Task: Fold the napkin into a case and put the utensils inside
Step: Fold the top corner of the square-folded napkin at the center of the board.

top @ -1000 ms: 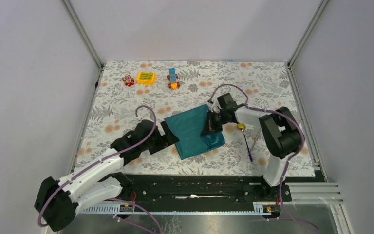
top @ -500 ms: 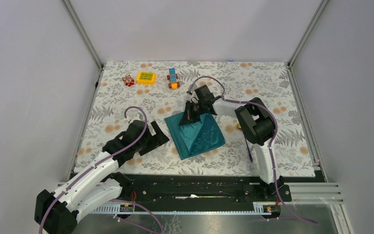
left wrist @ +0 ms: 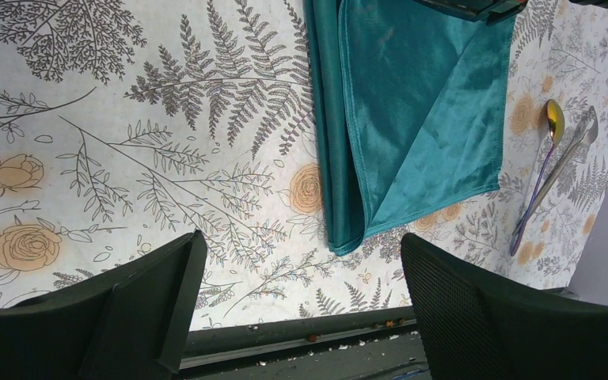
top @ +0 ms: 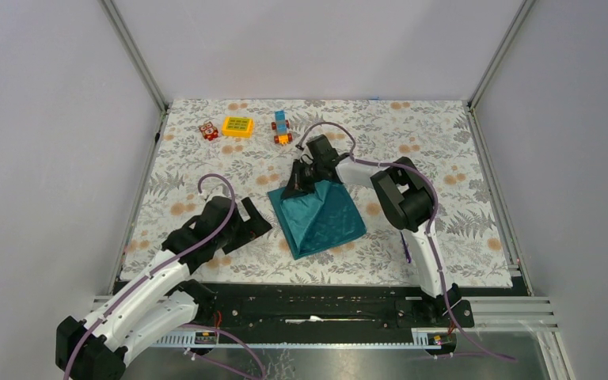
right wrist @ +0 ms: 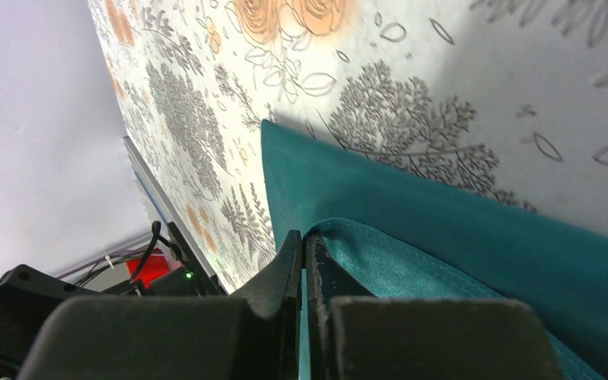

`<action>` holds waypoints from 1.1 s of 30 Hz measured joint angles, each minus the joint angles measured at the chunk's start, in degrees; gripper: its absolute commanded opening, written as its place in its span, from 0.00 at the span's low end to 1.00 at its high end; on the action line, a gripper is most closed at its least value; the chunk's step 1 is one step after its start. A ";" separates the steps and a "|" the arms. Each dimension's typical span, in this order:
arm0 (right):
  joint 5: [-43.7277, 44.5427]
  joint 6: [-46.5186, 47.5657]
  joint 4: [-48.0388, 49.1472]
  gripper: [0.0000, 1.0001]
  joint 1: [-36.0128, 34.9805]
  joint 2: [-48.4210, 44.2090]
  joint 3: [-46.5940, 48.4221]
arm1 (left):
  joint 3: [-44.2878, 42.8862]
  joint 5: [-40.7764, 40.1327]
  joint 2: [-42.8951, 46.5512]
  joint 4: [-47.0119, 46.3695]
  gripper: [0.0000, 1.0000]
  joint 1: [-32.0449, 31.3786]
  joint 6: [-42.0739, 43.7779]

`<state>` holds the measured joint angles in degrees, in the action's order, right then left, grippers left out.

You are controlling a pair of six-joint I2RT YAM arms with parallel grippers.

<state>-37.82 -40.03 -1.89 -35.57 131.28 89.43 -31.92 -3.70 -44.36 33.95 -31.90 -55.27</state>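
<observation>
The dark teal napkin (top: 321, 222) lies mid-table, one flap folded over in a diagonal crease. My right gripper (top: 295, 188) sits at its far-left corner, shut on the hem of the lifted layer (right wrist: 443, 237); the jaws (right wrist: 304, 241) pinch the cloth edge. My left gripper (top: 259, 216) is open and empty, left of the napkin and apart from it. In the left wrist view its fingers (left wrist: 301, 245) frame bare table below the napkin's near corner (left wrist: 412, 119). The utensils lie right of the napkin: a purple-handled spoon with a golden head (left wrist: 552, 119) and a slim silvery piece (left wrist: 582, 134). From above, the right arm hides most of them.
Three toy blocks stand at the back left: a red one (top: 208, 131), a yellow one (top: 237, 126) and a blue-orange stack (top: 282, 128). The table's near edge and metal rail (left wrist: 301, 336) run just beyond my left fingers. Grey walls enclose the floral tabletop (top: 443, 142).
My right gripper has carried the napkin's corner from the cloth's right side to its far-left corner, folding a flap over. My left gripper has opened a little wider and drawn back left.
</observation>
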 measured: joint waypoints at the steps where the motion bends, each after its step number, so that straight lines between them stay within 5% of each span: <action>1: -0.04 -0.20 0.04 0.00 -0.07 0.28 0.44 | 0.00 0.00 0.11 0.07 0.99 0.07 0.00; 26: -1.07 -2.36 0.11 0.14 -1.07 5.33 7.91 | 0.00 0.07 0.44 0.22 0.99 0.68 0.04; 33: -1.90 -2.69 -0.11 0.35 -1.20 6.82 8.90 | 0.00 0.20 0.44 0.22 0.99 0.76 0.04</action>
<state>-39.72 -42.72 -2.00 -36.77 138.10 98.32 -31.92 -3.51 -43.92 34.17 -31.14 -55.22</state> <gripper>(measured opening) 0.249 0.987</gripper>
